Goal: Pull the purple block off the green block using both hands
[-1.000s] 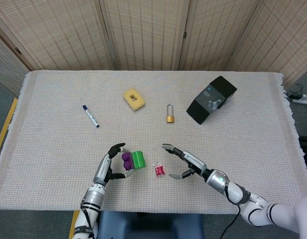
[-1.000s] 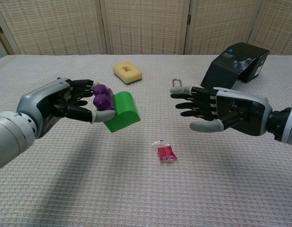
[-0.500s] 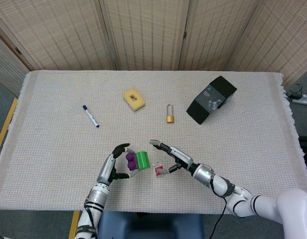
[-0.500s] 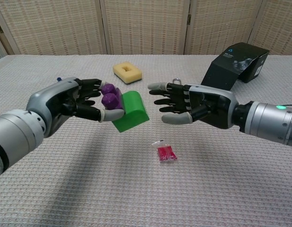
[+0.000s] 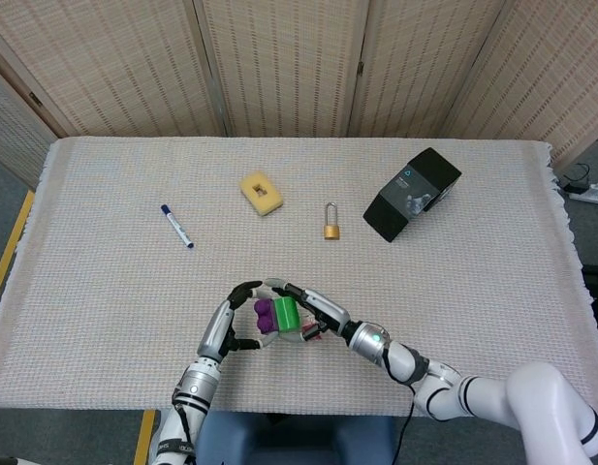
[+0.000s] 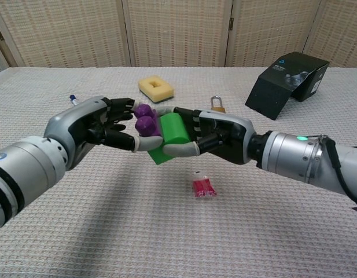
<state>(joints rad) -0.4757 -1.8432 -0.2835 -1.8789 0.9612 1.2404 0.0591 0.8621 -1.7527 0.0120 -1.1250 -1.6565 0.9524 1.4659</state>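
Note:
The purple block [image 6: 144, 120] [image 5: 264, 311] is still stuck to the green block [image 6: 171, 132] [image 5: 285, 313], and both are held up above the table. My left hand [image 6: 103, 123] [image 5: 231, 325] pinches the purple block from the left. From the right my right hand [image 6: 216, 134] [image 5: 313, 308] wraps around the green block, fingers on its far side and thumb on its near side. The two hands meet at the blocks.
A small red packet [image 6: 203, 186] lies on the cloth just below the hands. Farther back are a yellow sponge [image 6: 155, 88], a brass padlock [image 6: 217, 106], a black box [image 6: 286, 75] and a blue marker [image 5: 176, 225].
My right hand has moved left and closed around the green block. The left hand has carried the joined blocks a little to the right to meet it.

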